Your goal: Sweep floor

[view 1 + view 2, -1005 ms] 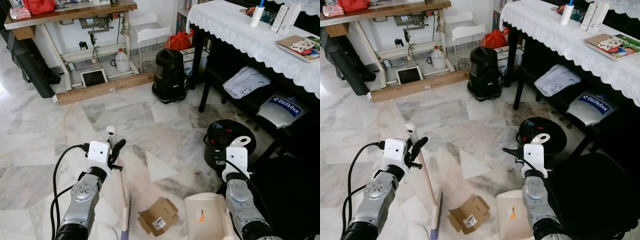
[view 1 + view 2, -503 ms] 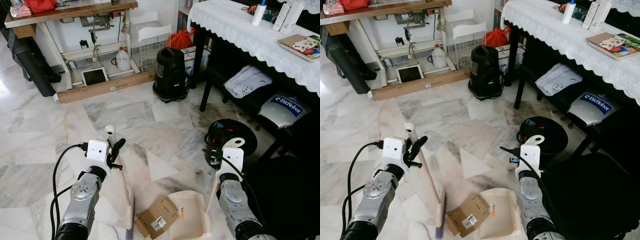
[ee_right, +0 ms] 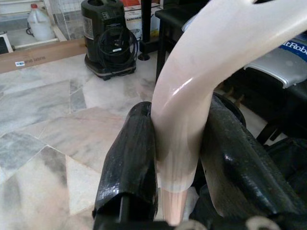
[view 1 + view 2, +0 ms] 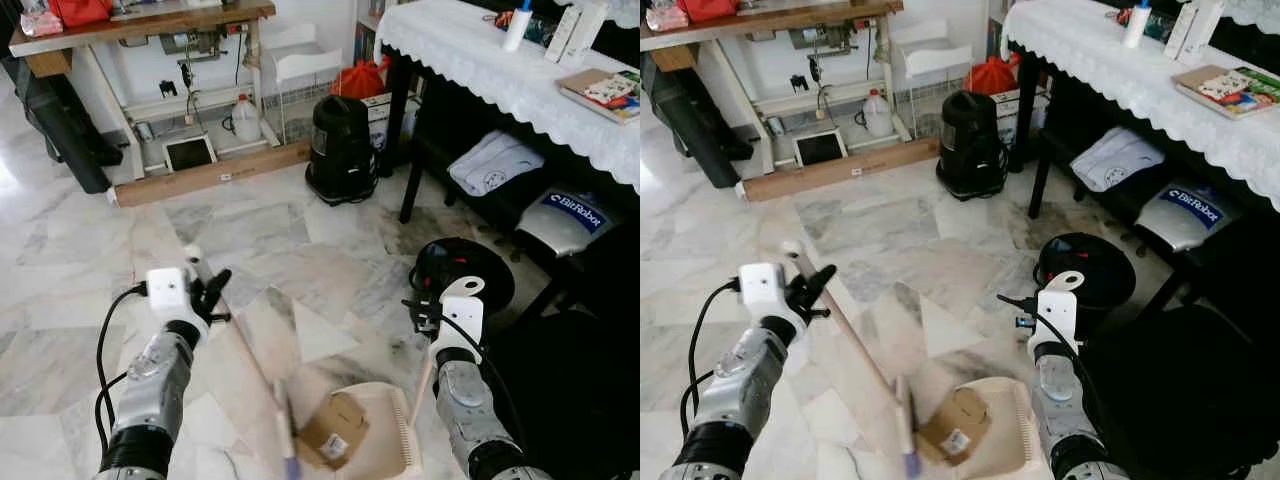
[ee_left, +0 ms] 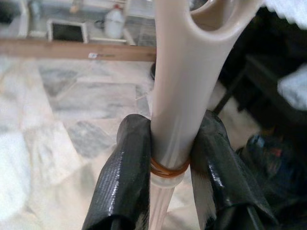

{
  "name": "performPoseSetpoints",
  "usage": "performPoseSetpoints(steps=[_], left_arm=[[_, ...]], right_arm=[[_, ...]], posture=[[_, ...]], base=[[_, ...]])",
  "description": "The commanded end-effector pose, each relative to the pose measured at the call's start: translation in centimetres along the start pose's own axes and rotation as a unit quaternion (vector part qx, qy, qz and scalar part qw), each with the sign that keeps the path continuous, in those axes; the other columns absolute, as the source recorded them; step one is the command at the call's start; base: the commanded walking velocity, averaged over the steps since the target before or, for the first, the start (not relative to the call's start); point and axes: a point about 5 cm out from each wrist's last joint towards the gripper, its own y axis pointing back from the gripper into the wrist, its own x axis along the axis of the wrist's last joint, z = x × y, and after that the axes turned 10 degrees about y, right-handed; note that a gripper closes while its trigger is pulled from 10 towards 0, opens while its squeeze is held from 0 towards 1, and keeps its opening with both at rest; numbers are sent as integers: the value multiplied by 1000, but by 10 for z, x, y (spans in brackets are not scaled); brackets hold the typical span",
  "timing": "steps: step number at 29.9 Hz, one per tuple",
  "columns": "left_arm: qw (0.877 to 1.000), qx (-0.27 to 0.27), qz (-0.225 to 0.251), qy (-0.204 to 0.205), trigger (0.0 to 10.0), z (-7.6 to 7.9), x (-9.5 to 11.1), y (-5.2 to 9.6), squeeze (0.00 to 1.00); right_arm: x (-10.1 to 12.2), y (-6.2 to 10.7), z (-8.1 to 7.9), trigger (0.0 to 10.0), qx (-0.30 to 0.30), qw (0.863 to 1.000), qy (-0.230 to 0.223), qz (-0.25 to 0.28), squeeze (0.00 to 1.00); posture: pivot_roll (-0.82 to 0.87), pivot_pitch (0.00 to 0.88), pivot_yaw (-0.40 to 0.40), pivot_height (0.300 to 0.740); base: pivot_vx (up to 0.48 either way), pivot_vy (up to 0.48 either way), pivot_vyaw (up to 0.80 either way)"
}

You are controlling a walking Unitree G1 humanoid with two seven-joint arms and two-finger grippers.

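My left gripper [image 4: 205, 290] is shut on the cream broom handle [image 5: 175, 96], black fingers [image 5: 125, 172] on both sides of it. The broom stick [image 4: 245, 350] slants down to the right, and its blurred head [image 4: 288, 455] stands against a folded brown cardboard piece [image 4: 333, 432]. The cardboard lies on the lip of the cream dustpan [image 4: 385, 408], which rests on the marble floor. My right gripper [image 4: 432, 312] is shut on the dustpan's upright handle [image 3: 192, 110], just right of the pan.
A black canister vacuum [image 4: 340, 150] stands ahead, and a round black appliance [image 4: 465, 270] sits by the table leg. A table with a white lace cloth [image 4: 500, 70] runs along the right. A workbench [image 4: 140, 25] and a long plank [image 4: 210, 172] are at the back left. A dark bulky object [image 4: 580, 380] is at my right.
The dustpan swung left to the cardboard. My left gripper then moved left and tilted the broom, and its head swept right, pushing the cardboard onto the pan's lip.
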Motion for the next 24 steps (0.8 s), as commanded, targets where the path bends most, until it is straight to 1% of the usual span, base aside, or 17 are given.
performPoseSetpoints(steps=[1, 7, 9, 13, 15, 17, 18, 19, 21, 24], left_arm=[[999, -3, 7, 35, 10000, 4, 3, -3, 0], [997, 3, 12, 72, 10000, 2, 8, -4, 0], [996, -3, 7, 85, 10000, 4, 9, -4, 0], [995, -18, 3, 94, 10000, 9, 11, -5, 0], [997, -27, 18, 63, 10000, 14, 17, -6, 0], [998, -41, 42, 16, 10000, 21, 25, -7, 0], [997, -47, 57, 10, 10000, 24, 29, -7, 0], [997, -47, 57, 10, 10000, 24, 29, -7, 0], [994, -51, 101, -8, 10000, 31, 44, -7, 0], [991, -50, 119, -20, 10000, 32, 50, -7, 0]], right_arm=[[4, -2, -1, 10000, 1, 1000, -5, 9, 0], [8, -3, -3, 10000, 2, 1000, -9, 17, 0], [10, -4, -2, 10000, 2, 1000, -9, 20, 0], [12, -5, -1, 10000, -1, 1000, -13, 24, 0], [16, -7, 1, 10000, -5, 999, -22, 30, 0], [20, -9, 3, 10000, -12, 999, -33, 36, 0], [21, -10, 3, 10000, -15, 998, -38, 39, 0], [21, -10, 3, 10000, -15, 998, -38, 39, 0], [28, -13, 6, 10000, -22, 997, -49, 50, 0], [31, -14, 7, 10000, -24, 997, -52, 56, 0]], posture=[[-12, 77, 16, 740], [-11, 75, 16, 740], [-11, 75, 16, 740], [-11, 75, 16, 740], [-13, 72, 17, 740], [-13, 72, 17, 740], [-14, 66, 20, 740], [-14, 66, 20, 740], [-15, 62, 21, 740], [-16, 60, 21, 740]], base=[[0, 0, 0], [0, 0, 0], [0, 0, 0], [0, 0, 0], [0, 0, 0], [0, 0, 0], [0, 0, 0], [0, 0, 0], [0, 0, 0], [0, 0, 0]])
